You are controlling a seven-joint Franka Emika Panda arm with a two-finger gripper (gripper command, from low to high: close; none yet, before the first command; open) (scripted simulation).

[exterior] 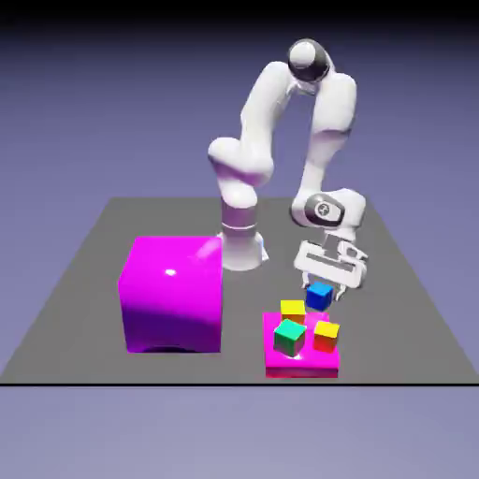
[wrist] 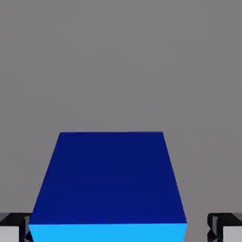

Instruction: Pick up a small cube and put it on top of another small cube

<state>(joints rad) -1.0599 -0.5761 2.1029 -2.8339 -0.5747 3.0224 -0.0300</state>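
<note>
Well, biggest first: the grey table (exterior: pixel 84 281) fills the middle of the exterior view, and on it, left of centre, sits the big magenta block (exterior: pixel 173 295), glossy, with nothing touching it. My arm (exterior: pixel 281 140) rises behind it and arcs over to the right of centre, bending down toward the lower middle. Below that, in the lower middle of the frame, lies a flat magenta slab (exterior: pixel 301 365); on it stand the yellow cube (exterior: pixel 293 310) at its upper left corner, the green cube (exterior: pixel 289 338) toward the front left, and the orange cube (exterior: pixel 326 335) at the right, all near one another. My gripper (exterior: pixel 324 288) hangs just above the slab's upper edge, and my fingers are open around the blue cube (exterior: pixel 319 296), which sits just up and right of the yellow one; I cannot tell whether the two touch. In the hand view the blue cube (wrist: pixel 111 182) fills the lower middle between my fingertips (wrist: pixel 14 229), which show only at the bottom corners, with plain grey table (wrist: pixel 118 61) beyond it.
</note>
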